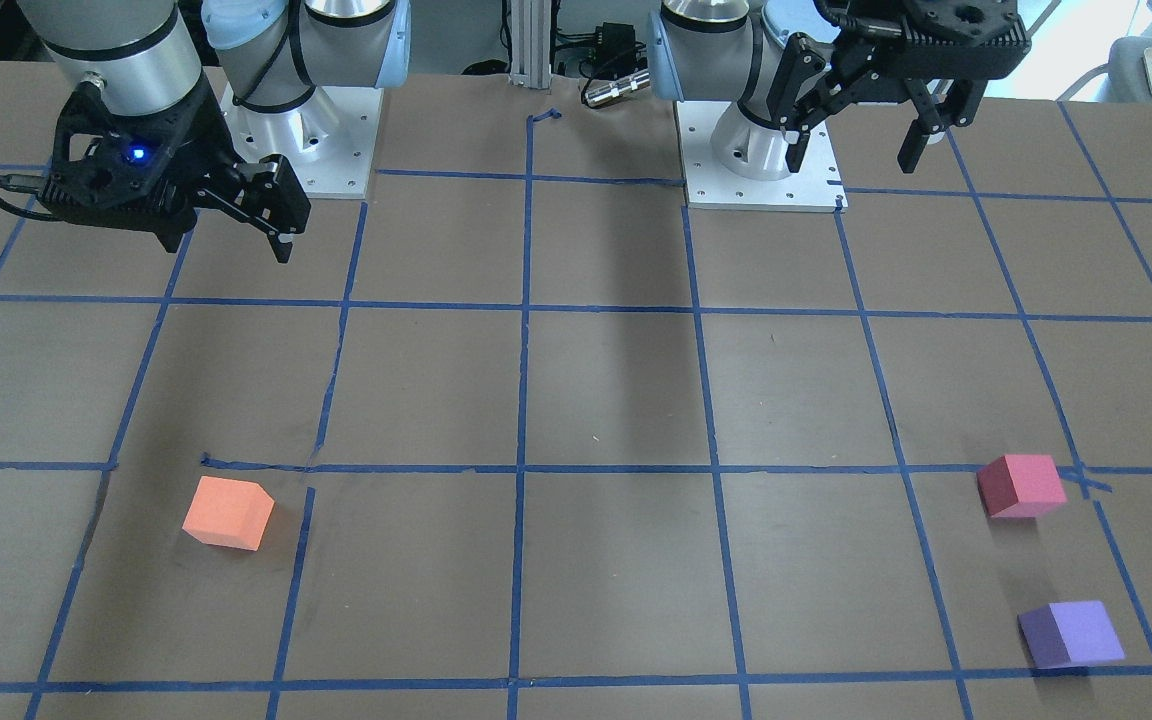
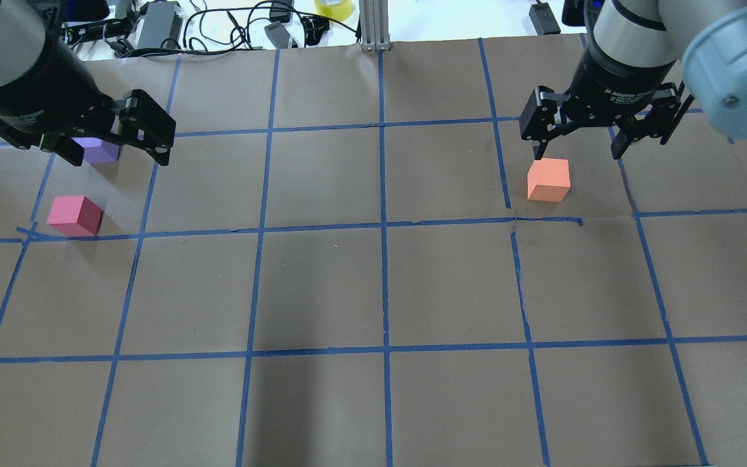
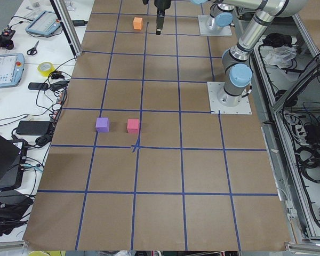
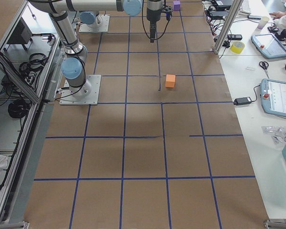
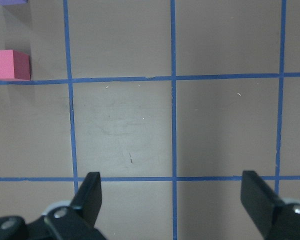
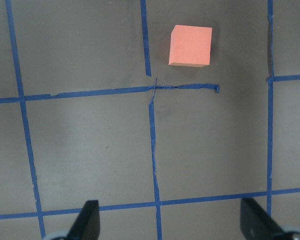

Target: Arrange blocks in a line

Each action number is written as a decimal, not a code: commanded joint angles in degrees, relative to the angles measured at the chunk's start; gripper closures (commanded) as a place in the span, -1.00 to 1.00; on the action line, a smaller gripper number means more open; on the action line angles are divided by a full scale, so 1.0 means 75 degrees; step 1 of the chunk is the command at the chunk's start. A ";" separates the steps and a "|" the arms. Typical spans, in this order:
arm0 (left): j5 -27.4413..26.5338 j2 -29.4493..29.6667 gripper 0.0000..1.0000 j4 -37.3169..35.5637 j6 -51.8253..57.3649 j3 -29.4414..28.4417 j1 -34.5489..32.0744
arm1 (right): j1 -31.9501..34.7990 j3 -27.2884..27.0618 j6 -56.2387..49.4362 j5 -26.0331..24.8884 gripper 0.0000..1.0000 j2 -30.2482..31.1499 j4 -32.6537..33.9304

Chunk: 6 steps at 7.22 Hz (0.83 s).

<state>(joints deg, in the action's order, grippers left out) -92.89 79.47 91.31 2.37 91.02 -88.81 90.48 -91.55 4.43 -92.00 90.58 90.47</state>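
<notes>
Orange matte foam cube sits at two o'clock on the brown tabletop. The pinkish-red foam cube and purple foam cube are near nine. Left jaws and right jaws hang released. Probably best to centre the right jaws squarely over orange before descending.

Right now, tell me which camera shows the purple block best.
Exterior front-facing: the purple block sits whole and unobstructed. Overhead, the left gripper partly hides it; exterior left shows it small, exterior right tiny, left wrist only a sliver, right wrist nothing.
</notes>
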 commanded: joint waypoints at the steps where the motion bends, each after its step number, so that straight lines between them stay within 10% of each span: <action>1: -0.0025 -0.0062 -1.00 0.0037 0.0036 0.0016 0.0006 | -0.0250 -0.0004 -0.0144 0.0056 -1.00 -0.0323 -0.0004; 6: -0.0025 -0.0167 -1.00 0.0060 0.0082 0.0098 -0.0006 | -0.0392 -0.0016 -0.0356 0.0067 -1.00 -0.1421 0.1225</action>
<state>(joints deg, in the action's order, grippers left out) -93.07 78.42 91.73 2.79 91.75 -88.91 87.64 -91.64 1.82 -91.79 83.13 96.85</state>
